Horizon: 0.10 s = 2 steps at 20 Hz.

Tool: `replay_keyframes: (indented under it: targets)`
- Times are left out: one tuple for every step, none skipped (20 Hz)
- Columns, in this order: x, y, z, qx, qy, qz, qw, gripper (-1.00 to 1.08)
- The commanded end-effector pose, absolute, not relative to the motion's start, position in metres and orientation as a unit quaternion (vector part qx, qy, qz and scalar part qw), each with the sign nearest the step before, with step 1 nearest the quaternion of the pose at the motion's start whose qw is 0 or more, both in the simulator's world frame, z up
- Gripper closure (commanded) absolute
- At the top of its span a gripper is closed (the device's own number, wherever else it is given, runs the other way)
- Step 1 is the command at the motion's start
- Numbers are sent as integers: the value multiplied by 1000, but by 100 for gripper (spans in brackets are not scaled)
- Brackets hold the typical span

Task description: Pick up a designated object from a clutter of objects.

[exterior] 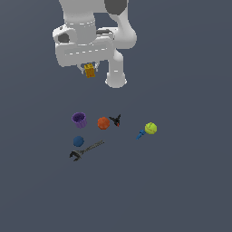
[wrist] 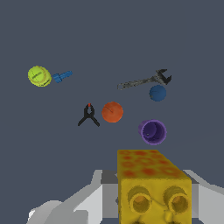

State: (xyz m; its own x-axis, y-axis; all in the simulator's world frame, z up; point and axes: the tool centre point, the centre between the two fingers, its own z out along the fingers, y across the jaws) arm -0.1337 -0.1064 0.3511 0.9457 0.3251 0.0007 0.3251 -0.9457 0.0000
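Note:
My gripper is shut on the small yellow-orange block and holds it high above the floor, under the white hand. In the wrist view the block fills the near foreground, yellow with orange spots and two round holes. The rest of the clutter lies on the floor below: purple cup, orange ball, black-red clamp, yellow-green ball, blue piece, blue ball and dark wrench.
The arm's white base column stands behind the gripper. In the wrist view I see the cup, orange ball, clamp, wrench, blue ball, yellow-green ball and blue piece.

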Motion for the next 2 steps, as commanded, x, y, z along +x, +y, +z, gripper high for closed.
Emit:
replay_keyframes:
  targets:
    - [-135,-107,354,-986,-165,0,0,108]
    - [-135,-107,355,-986,-165,0,0,108]
